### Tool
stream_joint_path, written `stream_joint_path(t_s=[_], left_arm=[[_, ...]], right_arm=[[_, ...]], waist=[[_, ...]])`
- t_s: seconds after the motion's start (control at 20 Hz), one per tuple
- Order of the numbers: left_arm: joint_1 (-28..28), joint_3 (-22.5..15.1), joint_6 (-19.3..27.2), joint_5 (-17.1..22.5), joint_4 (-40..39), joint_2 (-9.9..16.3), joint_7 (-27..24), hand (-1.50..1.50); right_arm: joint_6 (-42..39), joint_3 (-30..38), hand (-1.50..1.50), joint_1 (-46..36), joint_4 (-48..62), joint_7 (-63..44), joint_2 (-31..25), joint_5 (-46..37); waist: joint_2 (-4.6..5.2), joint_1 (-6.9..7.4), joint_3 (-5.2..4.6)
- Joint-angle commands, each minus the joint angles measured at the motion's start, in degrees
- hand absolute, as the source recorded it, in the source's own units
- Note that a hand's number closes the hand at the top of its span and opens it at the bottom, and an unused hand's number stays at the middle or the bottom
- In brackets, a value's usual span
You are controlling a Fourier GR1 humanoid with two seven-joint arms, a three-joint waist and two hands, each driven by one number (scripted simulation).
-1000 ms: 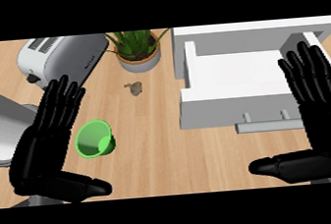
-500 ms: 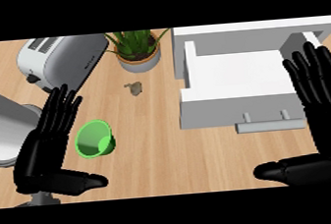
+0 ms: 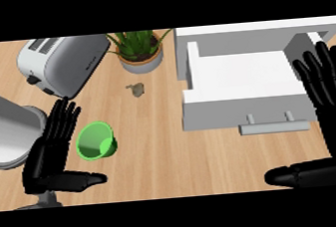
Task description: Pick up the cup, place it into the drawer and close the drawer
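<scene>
Here: bright green cup [image 3: 96,141] on side beside left hand [image 3: 52,154]; both hands' fingers straight, released.

Toaster [image 3: 62,64] top left, potted plant [image 3: 141,47] beside it, wooden counter [image 3: 174,155].

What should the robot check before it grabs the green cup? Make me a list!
1. Green cup in sight, lying on its side on the counter: ok.
2. Left hand open, right beside the cup: ok.
3. Cup held: not ok, not yet.
4. Drawer pulled open, nothing seen inside: ok.
5. Right hand open, beside the drawer: ok.
6. Toaster and plant away from the cup: ok.
</scene>
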State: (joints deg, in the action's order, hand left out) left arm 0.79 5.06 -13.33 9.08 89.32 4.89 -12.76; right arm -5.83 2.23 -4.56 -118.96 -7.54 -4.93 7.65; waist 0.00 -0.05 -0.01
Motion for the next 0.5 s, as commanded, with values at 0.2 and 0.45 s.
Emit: stream_joint_path(t_s=[0.2,0.45], left_arm=[[-0.49,1.66,-2.60,-1.43,-8.46,1.86,-4.91,-1.50],[-4.55,1.72,-1.05,-3.71,-18.47,0.20,-9.98,-1.50]], right_arm=[[2.43,-2.72,-1.50,-4.25,2.22,-1.77,1.65,-3.21],[-0.25,-0.55,-1.50,-0.33,3.18,3.45,1.26,-1.20]], waist=[[0.00,0.12,0.00],[0.02,-0.07,0.00]])
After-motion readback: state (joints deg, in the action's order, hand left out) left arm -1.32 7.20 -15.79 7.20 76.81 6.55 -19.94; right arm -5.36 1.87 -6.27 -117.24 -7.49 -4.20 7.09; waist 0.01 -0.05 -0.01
